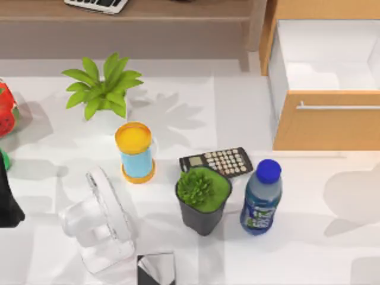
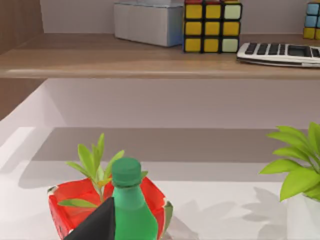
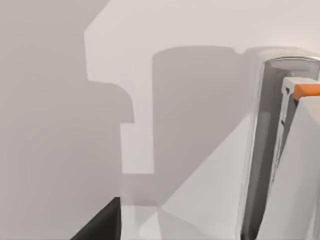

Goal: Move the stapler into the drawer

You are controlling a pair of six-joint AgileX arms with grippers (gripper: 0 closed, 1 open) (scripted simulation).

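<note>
Close up in the right wrist view, a pale grey and white body with an orange tab (image 3: 306,91) lies on the white surface just beside the right hand (image 3: 102,226). I take it for the stapler (image 3: 300,165). Whether that hand is clenched, released or already grasping it, I cannot tell. The left hand (image 2: 97,225) sits parked at the desk's left edge by a green bottle (image 2: 131,205).

Farther in, the blue-capped bottle (image 1: 261,199), the black pot plant (image 1: 203,199) and the calculator (image 1: 217,161) stand between the desk's front and the drawer (image 1: 320,127). The drawer is at the back right, pulled open, with its white inside bare.

To do this step well, I judge, the grip should be made sure around the stapler's middle. The carry should then rise clear of the bottle's cap and of the drawer's front with its silver handle (image 1: 338,107), and end low over the white floor inside. The darker shelf (image 1: 148,12) at the back is not the goal.
</note>
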